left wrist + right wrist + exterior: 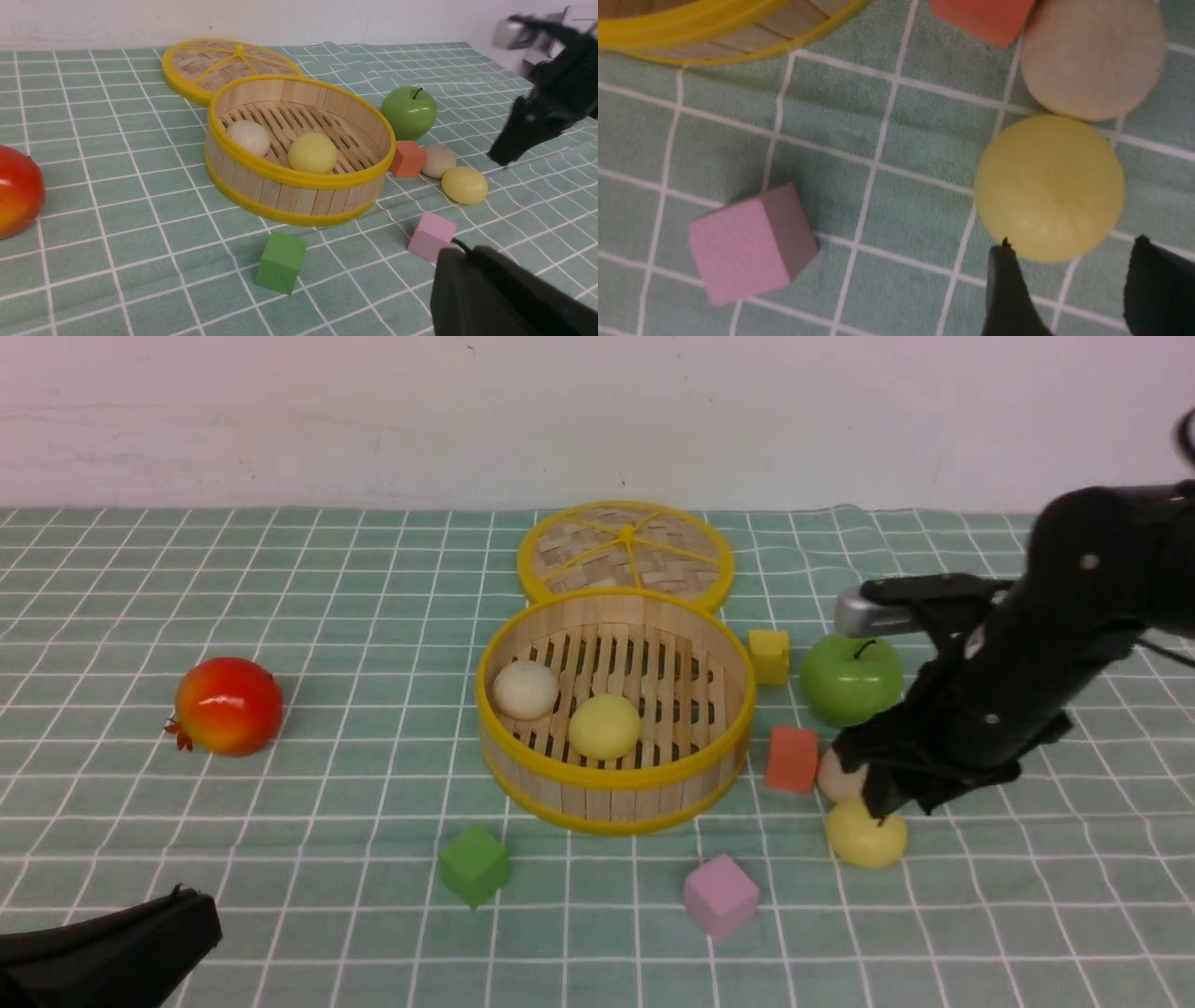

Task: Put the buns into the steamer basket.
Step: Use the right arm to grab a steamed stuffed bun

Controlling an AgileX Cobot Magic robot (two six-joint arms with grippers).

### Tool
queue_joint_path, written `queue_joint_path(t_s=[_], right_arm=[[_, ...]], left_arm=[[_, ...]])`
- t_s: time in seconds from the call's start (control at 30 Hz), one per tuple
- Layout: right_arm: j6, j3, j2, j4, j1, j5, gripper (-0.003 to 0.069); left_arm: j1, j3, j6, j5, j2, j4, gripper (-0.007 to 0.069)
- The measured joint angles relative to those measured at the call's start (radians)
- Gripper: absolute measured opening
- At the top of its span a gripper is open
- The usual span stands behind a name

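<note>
The steamer basket (616, 775) stands mid-table and holds a cream-white bun (526, 689) and a pale yellow bun (604, 726). Two more buns lie on the cloth to its right: a cream one (837, 780) beside the orange cube and a yellow one (866, 838) in front of it. My right gripper (882, 807) hovers just over the yellow bun (1049, 186), jaws open, with the fingertips (1004, 261) at the bun's near edge and nothing held. The cream bun (1092, 56) touches the yellow one. My left gripper (460, 249) is shut and empty at the near left.
A woven lid (625, 553) lies behind the basket. A green apple (851, 678), yellow cube (769, 655) and orange cube (793, 758) crowd the right side. A pink cube (720, 895) and green cube (474, 865) sit in front, a pomegranate (227, 706) at left.
</note>
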Motion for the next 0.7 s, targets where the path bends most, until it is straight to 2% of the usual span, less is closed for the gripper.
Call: queue_joint_path(t_s=[0.2, 0.43, 0.5, 0.7], right_arm=[[-0.006, -0.046, 0.107, -0.002, 0.0, -0.035, 0.036], [-0.006, -0.051, 0.142, -0.032, 0.0, -0.072, 0.0272], [-0.006, -0.054, 0.144, -0.04, 0.0, -0.073, 0.0231], [-0.025, -0.054, 0.117, -0.059, 0.001, -0.032, 0.0018]], left_arm=[[0.0, 0.0, 0.0, 0.001, 0.0, 0.0, 0.0], [0.0, 0.0, 0.0, 0.001, 0.0, 0.0, 0.0004], [0.0, 0.0, 0.0, 0.001, 0.0, 0.0, 0.0004], [0.0, 0.0, 0.0, 0.001, 0.0, 0.0, 0.0004]])
